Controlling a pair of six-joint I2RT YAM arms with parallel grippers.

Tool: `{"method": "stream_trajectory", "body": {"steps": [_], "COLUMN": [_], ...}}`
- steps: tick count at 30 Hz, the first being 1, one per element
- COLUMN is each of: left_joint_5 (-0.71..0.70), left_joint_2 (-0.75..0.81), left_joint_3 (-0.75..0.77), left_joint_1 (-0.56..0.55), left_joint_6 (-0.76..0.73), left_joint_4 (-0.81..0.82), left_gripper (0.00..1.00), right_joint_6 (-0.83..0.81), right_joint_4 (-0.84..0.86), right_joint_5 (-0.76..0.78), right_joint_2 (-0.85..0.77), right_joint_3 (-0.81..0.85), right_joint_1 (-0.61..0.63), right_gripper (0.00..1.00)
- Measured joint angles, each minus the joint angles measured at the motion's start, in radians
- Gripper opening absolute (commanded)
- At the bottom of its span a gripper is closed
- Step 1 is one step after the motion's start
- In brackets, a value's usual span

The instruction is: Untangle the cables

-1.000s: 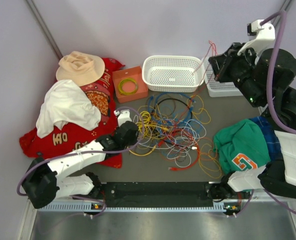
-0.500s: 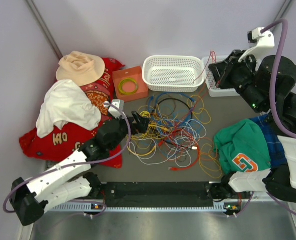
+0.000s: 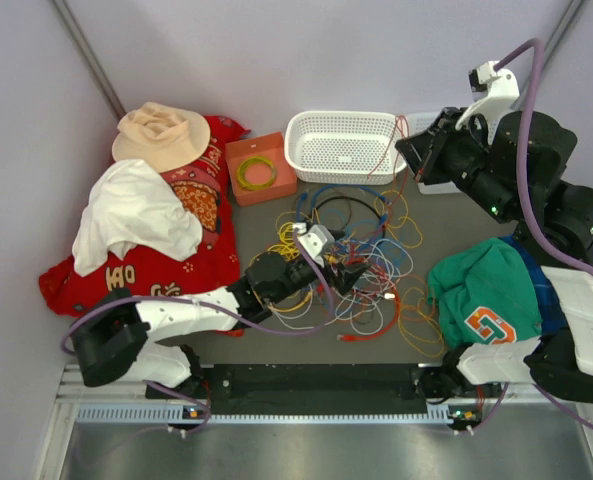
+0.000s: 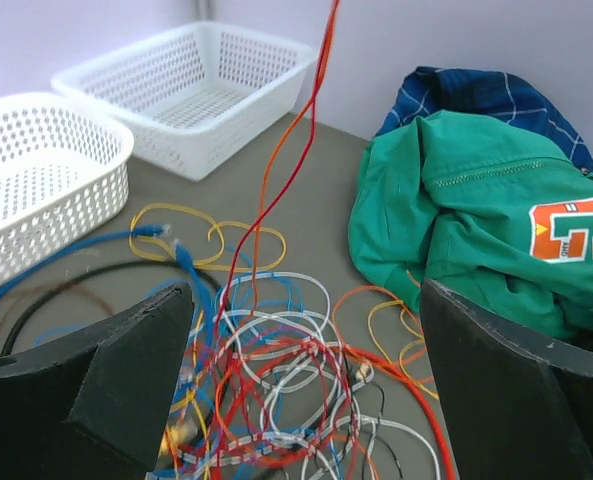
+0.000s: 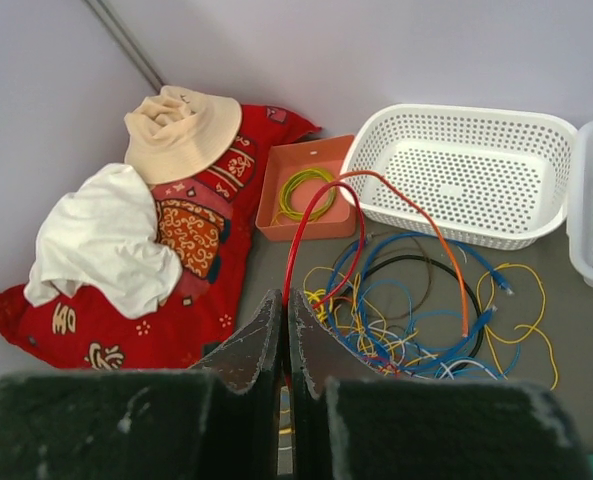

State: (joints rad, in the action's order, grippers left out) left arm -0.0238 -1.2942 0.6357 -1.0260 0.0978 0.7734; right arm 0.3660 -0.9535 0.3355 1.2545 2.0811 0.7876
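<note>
Left gripper [image 3: 348, 274] has swung in over the middle of the cables [image 3: 376, 225] heaped on the table [image 3: 456, 220], jaws now spread wide to take a loop. Right gripper [image 5: 284, 300] stays pinched on a red cable [image 5: 321, 215], held high by the basket [image 3: 343, 147], probably to draw it free.

Cables [image 3: 371, 295] tangled mid-table; one red-orange strand [image 4: 321, 60] slanting upward

Cables [image 3: 356, 260] sprawl mid-table, basket [image 3: 346, 176] behind, red cloth [image 3: 146, 270] left, green jacket [image 3: 476, 285] right, bare table [image 3: 286, 348] nearest.
</note>
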Motion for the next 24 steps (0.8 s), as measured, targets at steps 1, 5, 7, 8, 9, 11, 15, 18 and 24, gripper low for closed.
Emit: {"method": "stream_trajectory", "body": {"steps": [1, 5, 7, 8, 9, 11, 15, 18, 24], "left_joint_5": [0.010, 0.019, 0.019, 0.015, 0.008, -0.005, -0.042, -0.047, -0.051], "left_joint_2": [-0.033, -0.166, -0.227, -0.261, -0.296, -0.362, -0.496, -0.559, -0.581], "left_joint_3": [0.006, 0.042, 0.070, 0.089, 0.111, 0.161, 0.278, 0.346, 0.414], "left_joint_1": [-0.006, -0.010, -0.010, -0.010, -0.010, -0.009, 0.006, 0.032, 0.061], "left_joint_6": [-0.021, -0.062, -0.072, -0.076, -0.078, -0.084, -0.089, -0.060, 0.003], "left_joint_4": [0.037, 0.175, 0.231, 0.258, 0.283, 0.333, 0.399, 0.416, 0.415], "left_gripper": [0.99, 0.99, 0.99, 0.99, 0.99, 0.99, 0.88, 0.36, 0.00], "right_joint_6": [0.004, 0.026, 0.039, 0.045, 0.049, 0.066, 0.093, 0.109, 0.116], "right_joint_4": [-0.002, -0.001, -0.001, -0.001, -0.003, -0.005, -0.005, -0.006, -0.006], "right_joint_5": [-0.007, -0.048, -0.069, -0.079, -0.088, -0.117, -0.166, -0.188, -0.182], "right_joint_2": [0.001, 0.003, 0.005, 0.005, 0.005, 0.005, 0.000, -0.013, -0.091], "right_joint_3": [-0.002, -0.021, -0.034, -0.040, -0.045, -0.053, -0.058, -0.059, -0.113], "right_joint_1": [0.000, 0.000, 0.000, 0.000, 0.000, 0.000, 0.000, 0.000, -0.001], "right_gripper": [0.00, 0.00, 0.00, 0.00, 0.00, 0.00, 0.00, 0.00, 0.31]}}
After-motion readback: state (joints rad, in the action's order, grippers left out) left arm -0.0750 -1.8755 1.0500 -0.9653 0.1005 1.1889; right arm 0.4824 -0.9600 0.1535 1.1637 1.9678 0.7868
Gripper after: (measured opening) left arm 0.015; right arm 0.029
